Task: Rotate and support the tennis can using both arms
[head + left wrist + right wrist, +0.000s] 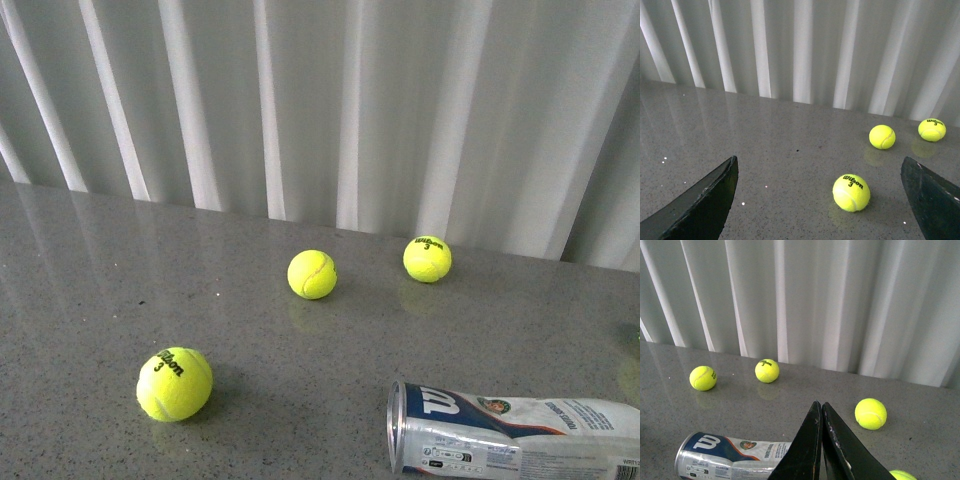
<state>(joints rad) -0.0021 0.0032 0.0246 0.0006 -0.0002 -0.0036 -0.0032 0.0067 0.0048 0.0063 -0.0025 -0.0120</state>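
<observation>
Lying on its side at the near right of the countertop [80, 300], the tennis can [510, 435] looks light, slick and thin-walled, best held near its stiff silver rim [394, 425]; right gripper [820, 407] pinched together, empty, nearby, left gripper [818, 165] spread wide.

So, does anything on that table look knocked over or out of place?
Yes: the tennis can lies tipped on its side on the table, and several tennis balls sit scattered loose around it.
</observation>
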